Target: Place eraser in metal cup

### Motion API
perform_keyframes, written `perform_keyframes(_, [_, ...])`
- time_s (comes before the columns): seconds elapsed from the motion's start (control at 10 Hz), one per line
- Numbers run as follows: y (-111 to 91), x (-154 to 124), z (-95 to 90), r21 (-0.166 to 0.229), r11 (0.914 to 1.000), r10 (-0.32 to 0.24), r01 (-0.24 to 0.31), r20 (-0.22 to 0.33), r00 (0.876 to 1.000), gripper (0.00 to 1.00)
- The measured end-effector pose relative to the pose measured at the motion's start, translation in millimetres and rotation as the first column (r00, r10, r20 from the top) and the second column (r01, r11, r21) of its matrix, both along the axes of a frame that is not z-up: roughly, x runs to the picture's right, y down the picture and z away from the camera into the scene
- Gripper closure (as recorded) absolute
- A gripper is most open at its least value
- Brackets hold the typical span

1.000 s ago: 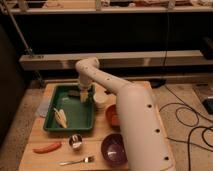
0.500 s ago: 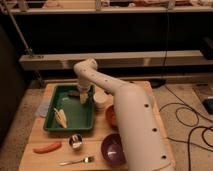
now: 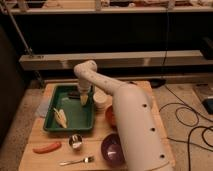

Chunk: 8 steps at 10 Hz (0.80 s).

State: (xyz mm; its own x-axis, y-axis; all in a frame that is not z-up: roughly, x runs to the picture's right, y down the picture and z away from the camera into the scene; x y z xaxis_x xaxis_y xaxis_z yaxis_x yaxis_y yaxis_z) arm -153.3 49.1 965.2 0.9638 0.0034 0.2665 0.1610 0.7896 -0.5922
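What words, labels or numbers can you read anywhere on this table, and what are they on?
No readable text anywhere. The green tray, metal cup, purple bowl and white cup show no words or numbers. The gripper, over the tray's far right part, shows none either.

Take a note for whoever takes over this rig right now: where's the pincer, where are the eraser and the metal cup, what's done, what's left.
Pincer: low over the far end of the green tray.
Eraser: not certain; a small dark shape beside the pincer may be it.
Metal cup: on the table in front of the tray, well apart from the pincer.
Done: nothing delivered to the cup yet.
Left: secure the eraser, carry it to the cup, release it inside.
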Motion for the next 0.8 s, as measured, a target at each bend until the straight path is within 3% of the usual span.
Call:
perform_keyframes(0.5, [-6.4, -5.7, -16.2, 0.015, 0.9998, -0.013, 0.012, 0.045, 0.999, 0.96])
perform_keyframes(0.8, [-19.1, 7.9, -41.4, 0.048, 0.9984, -0.036, 0.031, 0.110, 0.993, 1.00])
